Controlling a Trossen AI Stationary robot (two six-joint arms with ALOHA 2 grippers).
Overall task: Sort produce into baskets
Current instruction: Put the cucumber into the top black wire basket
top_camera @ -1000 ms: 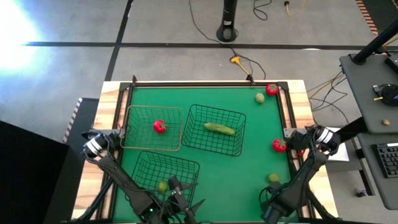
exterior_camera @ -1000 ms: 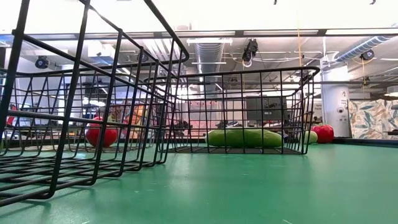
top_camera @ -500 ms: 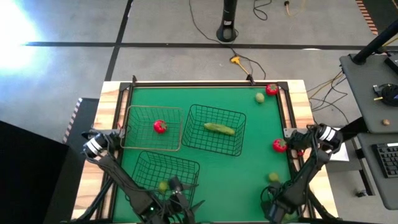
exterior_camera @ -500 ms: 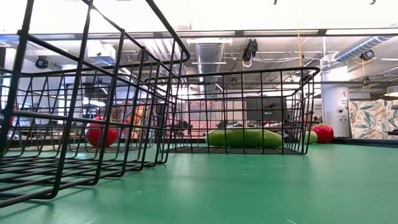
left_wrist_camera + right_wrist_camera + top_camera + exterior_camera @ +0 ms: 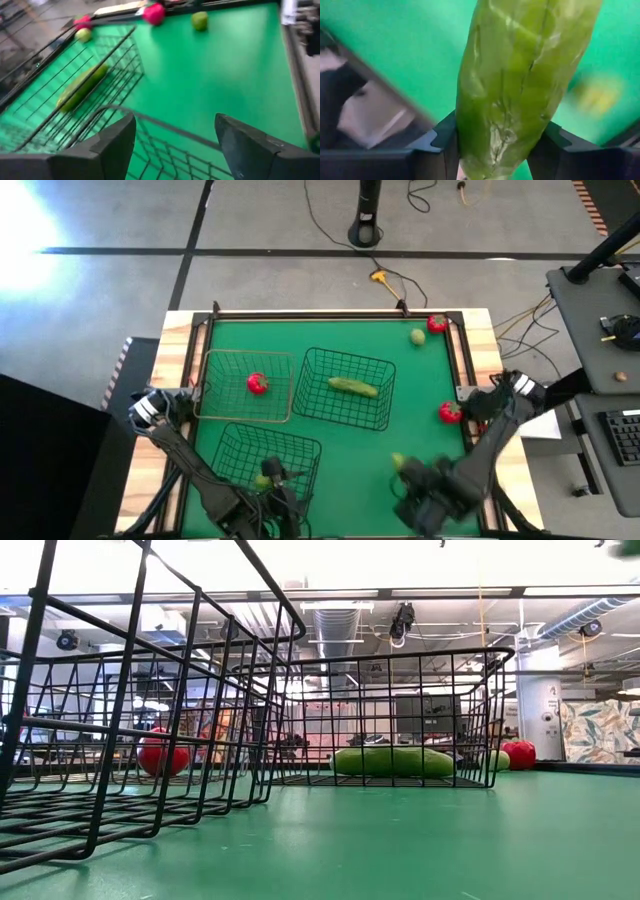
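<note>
Now, reading the high view from 9 o'clock to 3 o'clock, we first meet the left tool (image 5: 268, 498), which hangs over the dark basket (image 5: 268, 460) at 7 o'clock on the green bench (image 5: 400, 410); its two fingers stand spread well apart in its wrist view and hold nothing. A yellow-green fruit (image 5: 262, 479) lies in that basket. The brown-wire basket (image 5: 243, 387) at 9 o'clock holds a tomato (image 5: 257, 383), and the middle basket (image 5: 347, 389) holds one cucumber (image 5: 352, 386) lying flat, its long axis running from 10 to 4 o'clock.

What has changed in the last second lies on the right. The right tool (image 5: 412, 478), which was low at the 5 o'clock edge of the bench, has swung inward toward 6 o'clock and now shows blurred with motion. A yellow-green fruit that lay near it a second ago still lies on the cloth, hidden by the arm in the high view. The right wrist view shows the fingers closed on a second cucumber (image 5: 520, 85), gripped near one end, its long axis pointing straight out ahead of the fingers. We judge the pick is done and the carry to the middle basket has begun.

Loose on the bench are the fruit hidden by the right arm, a tomato (image 5: 449, 413) at 3 o'clock, and another tomato (image 5: 437, 324) beside a yellow-green fruit (image 5: 417, 336) at 1 o'clock.
</note>
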